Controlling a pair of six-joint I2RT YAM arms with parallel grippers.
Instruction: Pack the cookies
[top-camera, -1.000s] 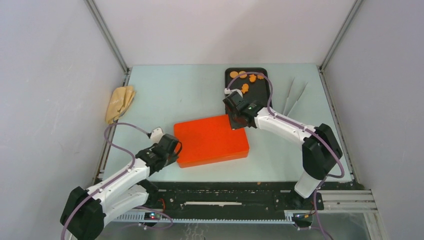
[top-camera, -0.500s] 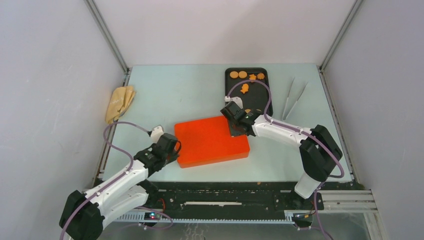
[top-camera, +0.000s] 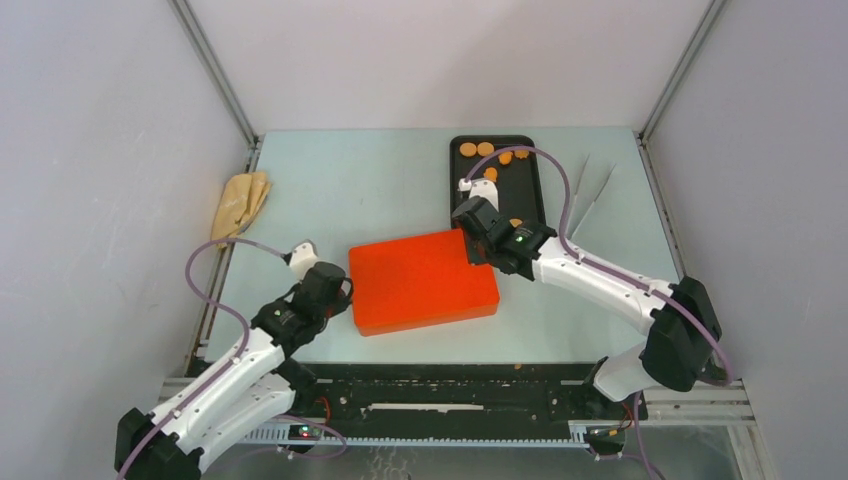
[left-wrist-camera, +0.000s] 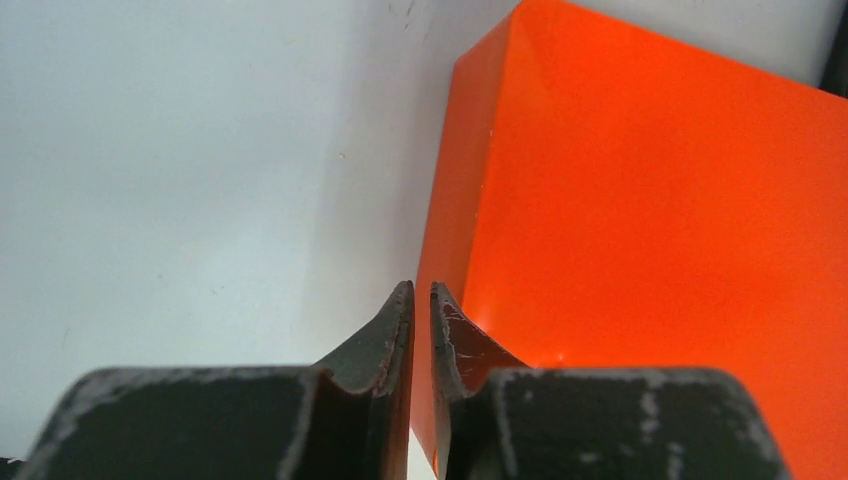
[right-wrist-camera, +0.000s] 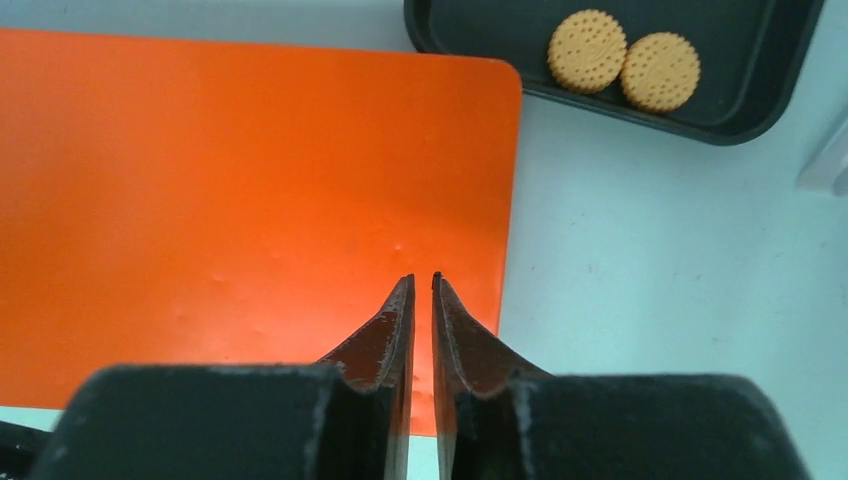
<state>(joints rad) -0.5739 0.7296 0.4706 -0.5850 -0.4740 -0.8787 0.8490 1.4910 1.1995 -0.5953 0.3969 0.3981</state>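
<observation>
Several round orange cookies (top-camera: 485, 148) lie at the far end of a black tray (top-camera: 530, 185). Two of them (right-wrist-camera: 587, 50) show in the right wrist view, on the tray (right-wrist-camera: 500, 30). A closed orange box (top-camera: 423, 280) lies flat in front of the tray. My left gripper (top-camera: 335, 292) is shut and empty, with its tips (left-wrist-camera: 421, 290) against the box's left side (left-wrist-camera: 650, 230). My right gripper (top-camera: 478, 245) is shut and empty, with its tips (right-wrist-camera: 421, 278) over the lid (right-wrist-camera: 250, 190) near the box's far right corner.
A pair of metal tweezers (top-camera: 590, 195) lies right of the tray. A crumpled tan cloth (top-camera: 240, 205) sits at the table's left edge. Grey walls close in the left, right and far sides.
My right arm has swung its elbow out to the right, and its gripper has stayed at the box's far right corner. My left gripper has moved a little to the left.
</observation>
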